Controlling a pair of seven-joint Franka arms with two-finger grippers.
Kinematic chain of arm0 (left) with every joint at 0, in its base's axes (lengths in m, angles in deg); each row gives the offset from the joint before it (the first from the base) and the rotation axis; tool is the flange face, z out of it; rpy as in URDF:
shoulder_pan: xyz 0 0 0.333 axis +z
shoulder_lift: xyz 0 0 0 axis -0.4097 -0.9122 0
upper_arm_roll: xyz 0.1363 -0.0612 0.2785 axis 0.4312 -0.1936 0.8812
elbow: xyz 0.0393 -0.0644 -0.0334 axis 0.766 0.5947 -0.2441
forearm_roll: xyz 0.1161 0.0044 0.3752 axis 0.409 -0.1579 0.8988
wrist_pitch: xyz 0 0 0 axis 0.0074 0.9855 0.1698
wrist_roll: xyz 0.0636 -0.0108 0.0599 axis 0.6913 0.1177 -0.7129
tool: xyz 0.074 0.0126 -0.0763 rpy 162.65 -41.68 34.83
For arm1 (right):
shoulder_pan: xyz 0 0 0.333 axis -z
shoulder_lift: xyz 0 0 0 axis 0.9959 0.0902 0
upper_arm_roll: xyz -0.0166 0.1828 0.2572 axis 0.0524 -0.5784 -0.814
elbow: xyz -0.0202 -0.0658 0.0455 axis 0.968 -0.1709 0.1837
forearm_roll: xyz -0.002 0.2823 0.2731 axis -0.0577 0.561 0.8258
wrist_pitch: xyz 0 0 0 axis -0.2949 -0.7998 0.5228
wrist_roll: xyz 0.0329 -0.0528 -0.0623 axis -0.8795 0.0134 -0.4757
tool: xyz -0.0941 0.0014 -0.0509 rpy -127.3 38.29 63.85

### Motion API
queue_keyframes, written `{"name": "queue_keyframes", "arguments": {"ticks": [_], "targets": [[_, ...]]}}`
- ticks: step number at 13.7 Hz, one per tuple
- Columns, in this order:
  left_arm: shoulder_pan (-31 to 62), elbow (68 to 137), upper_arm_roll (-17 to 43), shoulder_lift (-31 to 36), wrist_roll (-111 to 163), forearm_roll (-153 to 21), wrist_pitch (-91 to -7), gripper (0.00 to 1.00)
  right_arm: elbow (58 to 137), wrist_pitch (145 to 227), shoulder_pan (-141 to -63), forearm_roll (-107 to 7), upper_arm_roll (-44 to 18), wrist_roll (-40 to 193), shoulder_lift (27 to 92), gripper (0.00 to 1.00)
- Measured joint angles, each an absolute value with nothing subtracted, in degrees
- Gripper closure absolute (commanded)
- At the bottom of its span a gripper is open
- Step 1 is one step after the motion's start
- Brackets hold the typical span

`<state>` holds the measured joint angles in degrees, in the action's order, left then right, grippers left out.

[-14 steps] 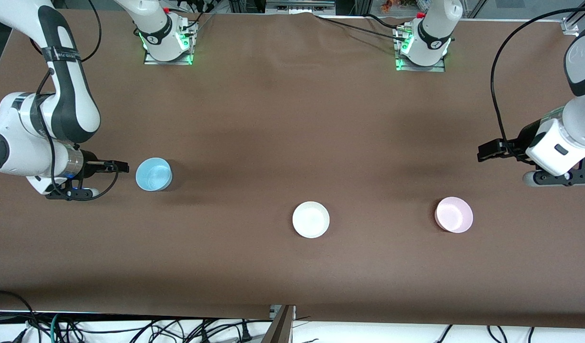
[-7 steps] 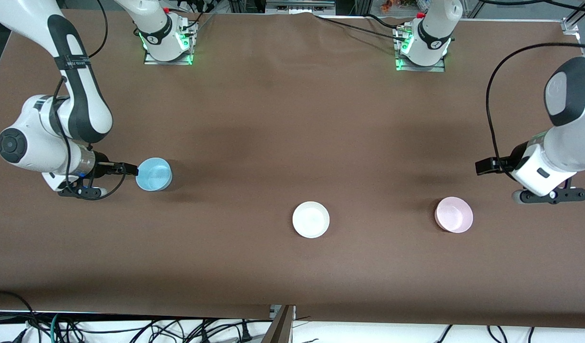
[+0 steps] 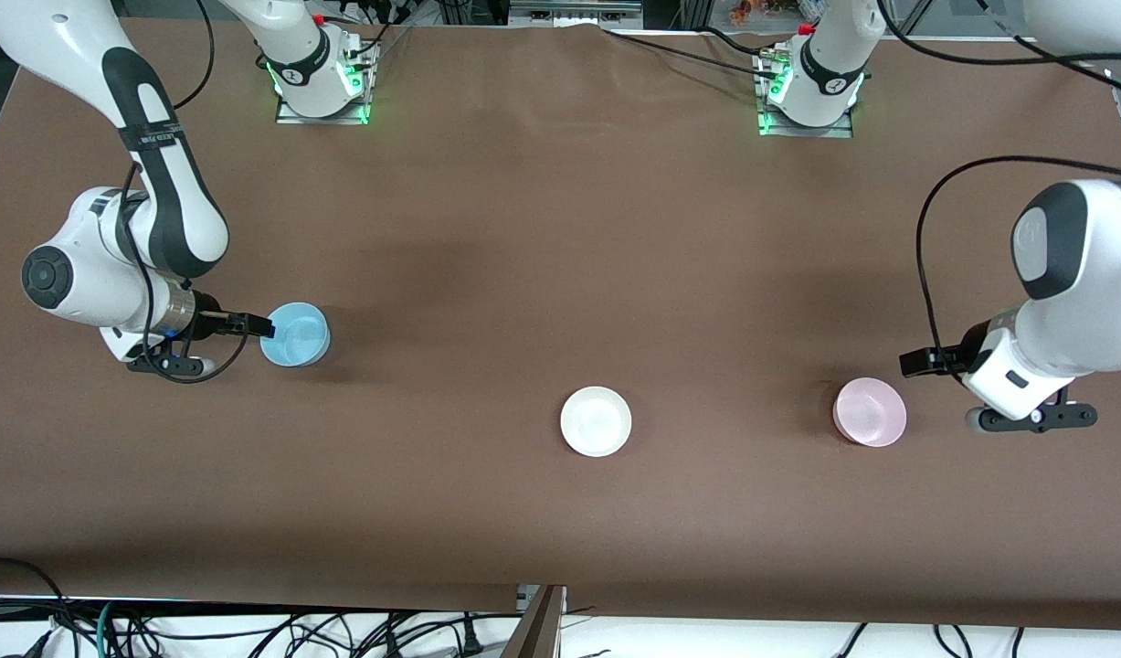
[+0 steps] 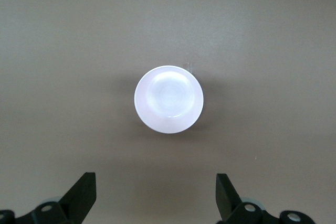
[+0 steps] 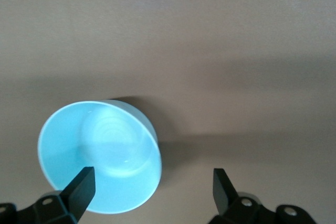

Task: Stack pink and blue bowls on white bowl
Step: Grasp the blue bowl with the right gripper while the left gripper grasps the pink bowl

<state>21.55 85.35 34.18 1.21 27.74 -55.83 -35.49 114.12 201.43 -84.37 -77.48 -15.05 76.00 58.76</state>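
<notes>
The light blue bowl (image 3: 294, 334) stands upright toward the right arm's end of the table. My right gripper (image 3: 257, 324) is open at its rim. In the right wrist view one fingertip (image 5: 81, 186) lies over the blue bowl (image 5: 100, 156), the other over bare table, and the gripper (image 5: 152, 190) holds nothing. The pale pink bowl (image 3: 870, 411) stands toward the left arm's end. My left gripper (image 3: 914, 363) is open and empty, just beside it toward the robots' bases. The left wrist view shows the pink bowl (image 4: 168, 99) ahead of the open gripper (image 4: 152, 198). The white bowl (image 3: 596, 421) stands between them.
The brown table cover (image 3: 560, 228) is bare apart from the three bowls. The arm bases (image 3: 321, 82) stand along the edge farthest from the front camera. Cables (image 3: 249, 631) hang below the edge nearest it.
My right gripper has moved down to the blue bowl's rim. My left gripper has moved down toward the pink bowl. The bowls have not moved.
</notes>
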Motion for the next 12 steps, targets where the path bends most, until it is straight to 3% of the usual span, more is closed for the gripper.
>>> {"name": "queue_keyframes", "arguments": {"ticks": [6, 12], "targets": [[27.68, 85.46, 34.23, -3.17, 39.1, -64.42, -40.2, 0.0, 117.32, 205.58, -84.16, -77.46, -15.08, 75.68, 59.11, 0.02], [27.92, 86.36, 34.64, -7.22, 39.38, -64.04, -47.05, 0.01, 117.62, 208.51, -84.16, -75.82, -15.28, 74.92, 60.39, 0.02]]}}
